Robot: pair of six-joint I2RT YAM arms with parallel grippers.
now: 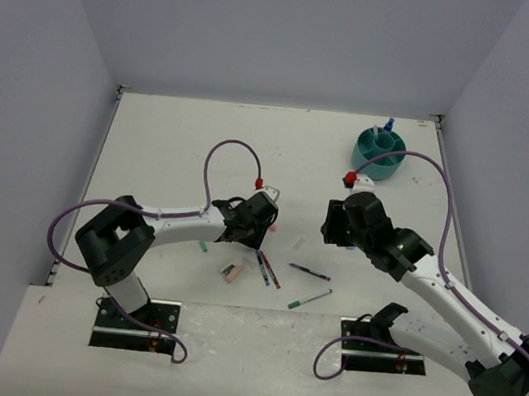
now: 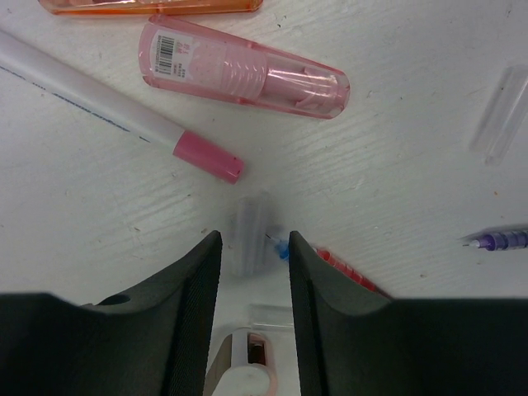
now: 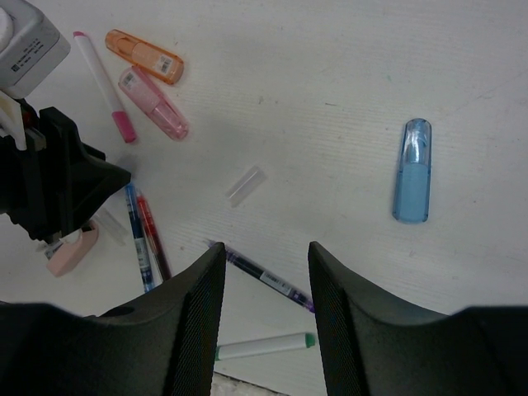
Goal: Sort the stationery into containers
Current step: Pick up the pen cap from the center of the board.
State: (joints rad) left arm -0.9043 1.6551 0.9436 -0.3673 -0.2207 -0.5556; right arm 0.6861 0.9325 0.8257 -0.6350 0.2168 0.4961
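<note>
Here: left hand narrowly open, empty, hovering over clear cap.

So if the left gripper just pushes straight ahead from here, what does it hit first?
Most likely the small clear cap lying just ahead of the left gripper, in line with its open jaws. Further on lies the pink highlighter. The gripper sits low, just above the table.

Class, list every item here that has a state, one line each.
left tool: open, empty
right tool: open, empty
teal organizer: upright, holding some items
pink highlighter: capped, lying flat
light-blue highlighter: capped, lying flat
pink marker: capped, lying flat
clear cap: loose, lying flat
</note>
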